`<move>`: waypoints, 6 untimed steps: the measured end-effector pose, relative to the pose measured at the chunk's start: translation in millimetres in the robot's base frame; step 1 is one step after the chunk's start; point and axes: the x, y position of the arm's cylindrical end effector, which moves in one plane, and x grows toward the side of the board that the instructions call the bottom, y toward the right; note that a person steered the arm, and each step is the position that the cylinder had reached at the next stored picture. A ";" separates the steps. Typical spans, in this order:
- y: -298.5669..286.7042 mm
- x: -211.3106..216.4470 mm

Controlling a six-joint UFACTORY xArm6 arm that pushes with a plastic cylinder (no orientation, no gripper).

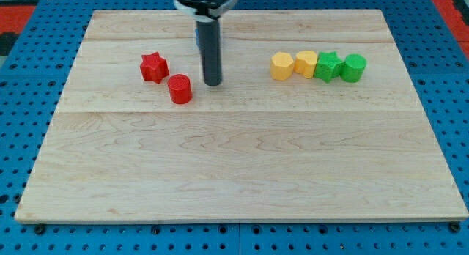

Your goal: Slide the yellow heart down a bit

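My tip (212, 83) rests on the wooden board (234, 167), left of centre in the upper part. Two yellow blocks sit at the upper right, well to the right of my tip. The left one (282, 66) looks like a hexagon. The right one (306, 63) looks like the yellow heart. The heart touches the hexagon on its left and a green star (327, 66) on its right. My tip touches no block.
A green cylinder (354, 67) ends the row on the right. A red cylinder (179, 89) lies just left of my tip, and a red star (154, 67) sits further left. A sliver of blue (198, 35) shows behind the rod. Blue pegboard surrounds the board.
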 end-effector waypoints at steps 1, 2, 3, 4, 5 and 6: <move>-8.0 25.9; -56.9 27.4; -92.8 26.3; -85.3 30.8; -49.5 35.6; -16.9 -5.9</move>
